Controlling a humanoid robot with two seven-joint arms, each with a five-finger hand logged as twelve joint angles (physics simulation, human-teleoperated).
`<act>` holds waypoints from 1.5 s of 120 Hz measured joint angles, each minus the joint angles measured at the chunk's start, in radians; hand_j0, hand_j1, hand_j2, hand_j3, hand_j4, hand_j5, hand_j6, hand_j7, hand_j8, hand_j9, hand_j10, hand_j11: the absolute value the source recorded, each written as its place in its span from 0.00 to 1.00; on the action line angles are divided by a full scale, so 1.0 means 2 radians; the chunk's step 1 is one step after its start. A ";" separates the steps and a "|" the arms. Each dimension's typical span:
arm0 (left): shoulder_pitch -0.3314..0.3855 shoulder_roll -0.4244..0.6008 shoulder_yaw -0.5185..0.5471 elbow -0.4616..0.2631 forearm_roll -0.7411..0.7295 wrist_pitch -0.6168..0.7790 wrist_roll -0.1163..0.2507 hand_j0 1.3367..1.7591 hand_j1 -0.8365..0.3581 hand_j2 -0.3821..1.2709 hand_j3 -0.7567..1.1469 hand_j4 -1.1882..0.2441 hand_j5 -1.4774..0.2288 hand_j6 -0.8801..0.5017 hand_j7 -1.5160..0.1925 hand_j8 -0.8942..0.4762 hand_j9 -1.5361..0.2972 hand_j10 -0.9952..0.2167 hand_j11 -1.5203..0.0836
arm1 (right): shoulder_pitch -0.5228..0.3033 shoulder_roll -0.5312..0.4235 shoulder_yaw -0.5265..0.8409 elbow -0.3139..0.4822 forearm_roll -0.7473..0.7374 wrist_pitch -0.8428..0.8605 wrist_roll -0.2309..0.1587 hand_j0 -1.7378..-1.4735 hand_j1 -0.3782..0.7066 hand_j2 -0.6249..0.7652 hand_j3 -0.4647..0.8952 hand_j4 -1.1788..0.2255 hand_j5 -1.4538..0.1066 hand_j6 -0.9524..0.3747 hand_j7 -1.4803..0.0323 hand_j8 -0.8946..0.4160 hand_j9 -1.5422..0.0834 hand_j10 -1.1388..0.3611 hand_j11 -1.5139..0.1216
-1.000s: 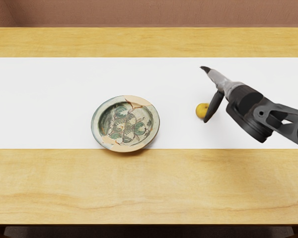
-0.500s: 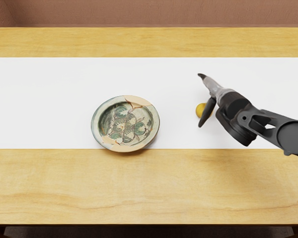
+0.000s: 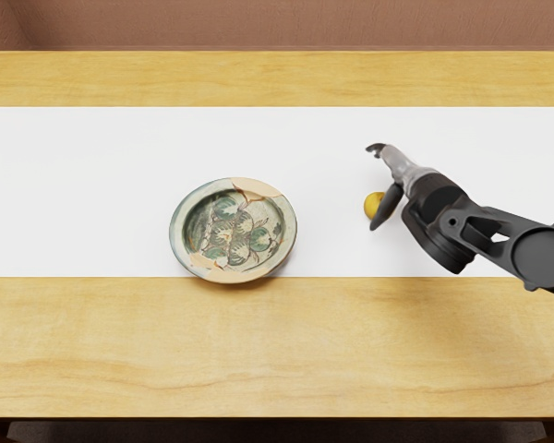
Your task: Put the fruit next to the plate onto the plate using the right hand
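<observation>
A small yellow fruit (image 3: 373, 204) lies on the white runner, well to the right of the plate (image 3: 190, 205), a round dish with a green and brown painted pattern. My right hand (image 3: 381, 182) comes in from the right edge and sits over the fruit. Its fingers are curling around the fruit, one dark finger in front of it and another arched above it. Part of the fruit is hidden behind the hand. It rests on the runner. The left arm is out of view.
The white runner (image 3: 92, 185) crosses the wooden table (image 3: 258, 351) from left to right. A brown wall runs along the far edge.
The right hand moved down and left onto the fruit, then its fingers curled in closer around it. The fruit and plate have stayed where they were.
</observation>
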 joint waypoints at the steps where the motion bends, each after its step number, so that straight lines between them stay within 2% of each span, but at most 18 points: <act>1: 0.000 0.000 0.000 0.000 0.000 0.000 0.000 0.76 0.99 0.23 0.40 0.83 0.87 0.64 0.89 0.66 0.84 0.83 0.95 | 0.000 0.000 0.000 0.000 0.000 0.000 0.000 0.30 0.19 0.43 0.34 0.73 0.81 0.60 0.85 0.57 0.83 0.66 0.81; 62: 0.000 0.000 0.000 0.000 0.000 0.000 0.000 0.76 0.99 0.23 0.40 0.83 0.87 0.64 0.89 0.66 0.84 0.83 0.95 | -0.007 0.002 0.000 -0.007 0.004 0.005 0.000 0.30 0.43 0.40 0.34 0.57 0.61 0.43 0.65 0.39 0.64 0.51 0.62; 95: 0.000 0.000 0.000 0.000 0.000 0.000 0.000 0.76 0.99 0.23 0.40 0.83 0.87 0.64 0.89 0.66 0.84 0.83 0.95 | -0.010 0.002 0.000 -0.008 0.006 0.006 0.000 0.30 0.52 0.40 0.34 0.53 0.56 0.39 0.60 0.35 0.60 0.47 0.57; 118: 0.000 0.000 0.000 0.000 0.000 0.000 0.000 0.76 0.99 0.23 0.40 0.83 0.87 0.64 0.89 0.66 0.84 0.83 0.95 | -0.012 0.003 0.000 -0.014 0.006 0.006 0.000 0.31 0.55 0.39 0.34 0.52 0.53 0.37 0.58 0.36 0.56 0.46 0.54; 136: 0.000 0.000 0.000 0.000 0.000 0.000 0.000 0.76 0.99 0.23 0.40 0.83 0.87 0.64 0.89 0.66 0.84 0.83 0.95 | -0.014 0.003 0.000 -0.015 0.006 0.006 0.001 0.32 0.57 0.43 0.34 0.49 0.49 0.34 0.54 0.39 0.52 0.43 0.50; 153: 0.000 0.000 0.000 0.000 0.000 0.000 0.000 0.76 0.99 0.23 0.40 0.83 0.87 0.64 0.89 0.66 0.84 0.83 0.95 | -0.014 0.003 0.000 -0.015 0.005 0.007 0.001 0.33 0.57 0.42 0.34 0.46 0.46 0.35 0.51 0.41 0.49 0.42 0.47; 180: 0.000 0.000 0.000 0.000 0.000 0.000 0.000 0.76 0.99 0.23 0.40 0.83 0.87 0.64 0.89 0.66 0.84 0.83 0.95 | -0.014 0.004 0.001 -0.016 0.007 0.008 0.000 0.34 0.59 0.46 0.34 0.40 0.38 0.39 0.43 0.44 0.42 0.45 0.40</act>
